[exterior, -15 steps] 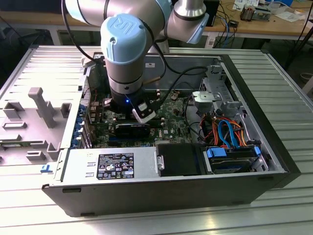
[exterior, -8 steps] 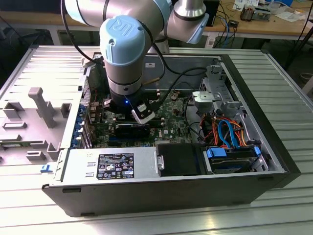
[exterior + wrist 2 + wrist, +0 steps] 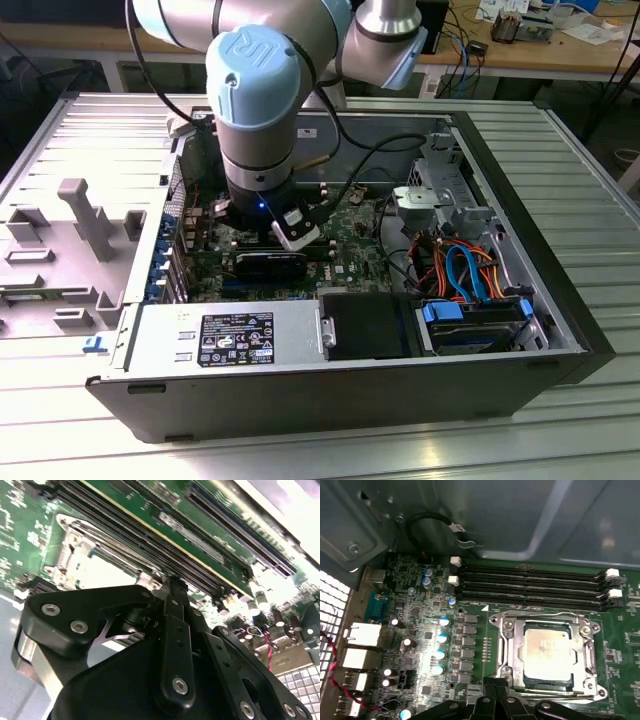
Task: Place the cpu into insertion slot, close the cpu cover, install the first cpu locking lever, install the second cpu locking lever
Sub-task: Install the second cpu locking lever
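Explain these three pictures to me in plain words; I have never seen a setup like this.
The grey and pale-blue jointed machine is a robot arm, reaching down into an open black desktop computer case that lies on a ribbed metal table. The exterior view is taken by a camera standing off the arm. The two wrist views come from cameras riding on the arm itself, looking down at the green circuit board.

In the first wrist view, the small square chip with a dull silver top already sits in its dark square socket, with the thin silvery metal frame plate lying around it. Beside it run long black memory slots.

The black pincer hangs just above the board near the socket. It holds nothing.
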{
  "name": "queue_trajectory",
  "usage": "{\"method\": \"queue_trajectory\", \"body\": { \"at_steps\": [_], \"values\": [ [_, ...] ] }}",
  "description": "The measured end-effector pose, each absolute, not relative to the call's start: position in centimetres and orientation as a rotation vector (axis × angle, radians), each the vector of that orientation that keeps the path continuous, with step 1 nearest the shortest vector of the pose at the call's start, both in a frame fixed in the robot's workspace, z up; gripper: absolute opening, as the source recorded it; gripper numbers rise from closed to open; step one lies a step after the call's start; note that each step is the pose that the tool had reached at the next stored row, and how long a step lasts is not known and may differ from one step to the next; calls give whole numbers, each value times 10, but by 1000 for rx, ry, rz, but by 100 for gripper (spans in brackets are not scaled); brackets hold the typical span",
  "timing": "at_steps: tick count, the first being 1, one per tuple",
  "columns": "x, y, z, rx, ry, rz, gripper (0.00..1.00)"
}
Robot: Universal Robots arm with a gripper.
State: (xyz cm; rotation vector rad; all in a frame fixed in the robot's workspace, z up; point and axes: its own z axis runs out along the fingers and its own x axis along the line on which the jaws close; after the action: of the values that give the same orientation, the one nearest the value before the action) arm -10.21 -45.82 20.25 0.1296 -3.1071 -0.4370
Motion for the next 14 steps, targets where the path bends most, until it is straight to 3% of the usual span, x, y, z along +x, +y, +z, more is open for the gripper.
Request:
{"method": "queue_trajectory", "body": {
  "at_steps": [6, 14],
  "values": [
    [-77, -446, 202, 126, -3093, -435, 11],
    [-70, -418, 209, 124, -3107, -260, 11]
  ]
}}
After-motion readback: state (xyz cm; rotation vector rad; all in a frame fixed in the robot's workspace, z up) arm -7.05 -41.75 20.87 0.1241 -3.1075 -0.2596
